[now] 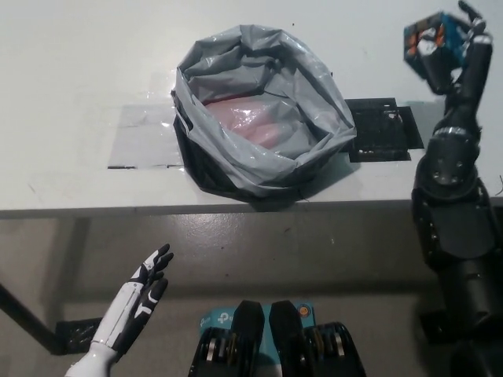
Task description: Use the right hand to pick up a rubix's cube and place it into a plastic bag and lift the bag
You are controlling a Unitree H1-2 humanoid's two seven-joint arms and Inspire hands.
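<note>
At upper right of the head view, the rubix's cube (430,39) was held in the black right hand (452,49), fingers wrapped around it, raised clear of the white table (71,71). Blue and orange faces were seen (others hidden by the fingers). The cube was well apart from the plastic bag (259,118), to its right and farther back. The bag, grey, sat near the table's front edge with its mouth open and something pinkish visible inside. A black mat (380,129) lay just beside the bag, bare. A transparent sheet (145,137) lay flat on the bag's other side. The white left hand (141,294) was seen at lower left below the table edge, fingers spread, nothing held.
</note>
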